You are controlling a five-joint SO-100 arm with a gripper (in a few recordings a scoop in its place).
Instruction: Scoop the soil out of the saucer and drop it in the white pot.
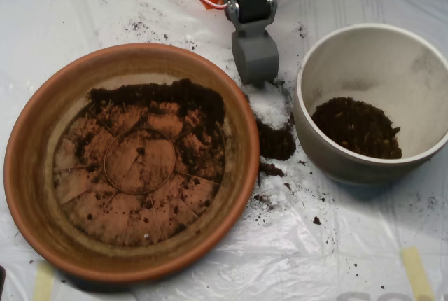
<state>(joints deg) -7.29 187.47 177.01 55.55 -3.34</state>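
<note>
End effector: grey clamshell scoop [255, 59], hanging from the arm at the top of the overhead view, tip pointing down-picture; whether its shells are open or closed cannot be told.
Position: over the gap between the two vessels, tip just above a white powder patch [269, 105] on the bench [336, 245].
Saucer: terracotta saucer [28, 175] lies to the left of and below the end effector; its upper right rim is near the scoop tip.
Soil in saucer: soil [164, 94] forms a dark band along the far part of the floor, nearest the end effector, with a thin smear over the radial lines and ring.
White pot: white pot [315, 70] stands just right of the end effector, apart from the saucer.
Soil in pot: a dark heap covers part of the pot floor, toward its lower side.
Spilled soil: clump [276, 143] on the bench directly below the scoop tip, between saucer and pot; scattered crumbs around it.
Bench cover: clear plastic sheet, taped.
</note>
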